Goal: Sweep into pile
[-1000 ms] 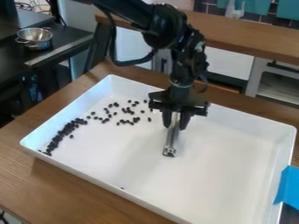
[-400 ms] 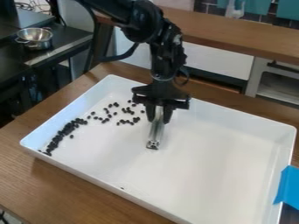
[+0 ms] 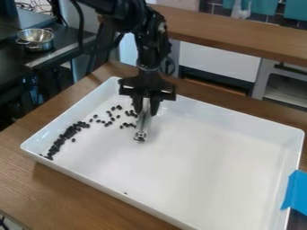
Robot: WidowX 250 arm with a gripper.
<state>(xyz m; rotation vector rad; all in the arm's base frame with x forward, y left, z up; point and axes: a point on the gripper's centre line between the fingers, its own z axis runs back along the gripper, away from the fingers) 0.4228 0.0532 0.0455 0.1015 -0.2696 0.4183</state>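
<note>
The black gripper (image 3: pixel 146 106) hangs over the back left part of the white tray (image 3: pixel 210 157), shut on a silver metal bar (image 3: pixel 143 123) that points down toward the tray floor. Just left of the bar lie scattered black beans (image 3: pixel 110 115), some of them partly hidden behind the bar and gripper. A denser curved band of beans (image 3: pixel 62 138) runs along the tray's left side. One small dark bit (image 3: pixel 125 193) lies near the front edge. Whether the bar touches the tray floor, I cannot tell.
The tray's raised walls surround the work area on a wooden table (image 3: pixel 24 179). Blue tape (image 3: pixel 295 192) is at the right wall. A metal bowl (image 3: pixel 36 38) stands on a dark counter at the upper left. Behind the table runs a wooden ledge (image 3: pixel 240 36).
The gripper and its metal bar have moved left and toward the back of the tray, up beside the scattered beans. The dense band at the left looks unchanged.
</note>
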